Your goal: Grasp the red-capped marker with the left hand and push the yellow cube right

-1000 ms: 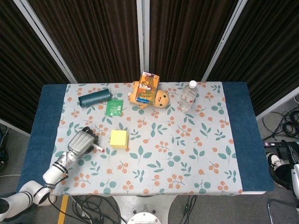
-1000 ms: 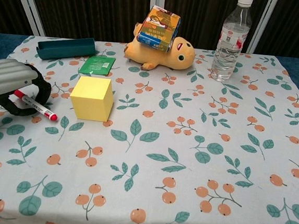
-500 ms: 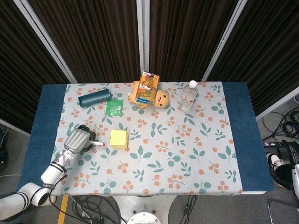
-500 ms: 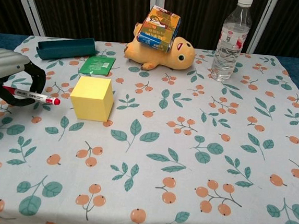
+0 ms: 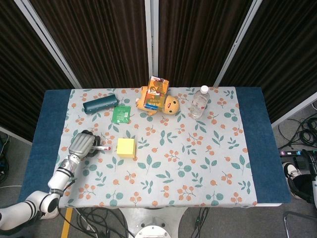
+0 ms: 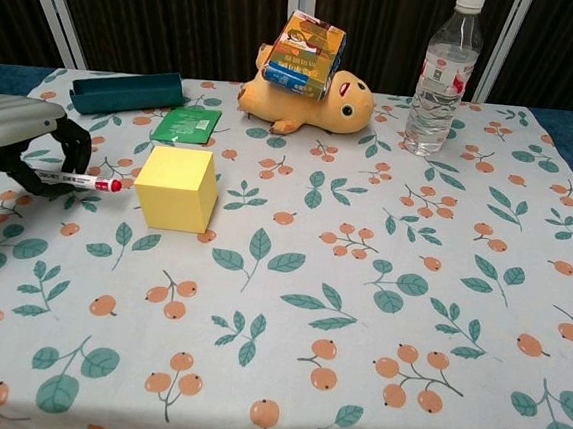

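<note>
Dark slatted panels close off the back of a bench (image 5: 252,148) spread with a leaf-and-berry cloth over blue. At about 9 o'clock on that cloth the left hand (image 6: 22,141) is clenched around the red-capped marker (image 6: 87,181), its dark fingers (image 6: 70,145) curled over the white barrel, the silver back of the hand turned up. The marker lies roughly level, its red cap pointing toward 3 o'clock. From the head view the left forearm runs up from the 7 o'clock corner, wrist angled toward the middle of the bench.

So the grasp looks done, while the push appears not yet begun: the yellow cube (image 6: 176,187) sits square on the cloth just beside the cap, at 3 o'clock of it, with a thin gap between the two as far as the chest view shows. What is left is to bring the cap against the cube's near left face and drive it toward 3 o'clock.

At 12 o'clock of the cube lies a green packet (image 6: 186,123), and beyond it a teal case (image 6: 127,90). No right hand appears in either view.
</note>
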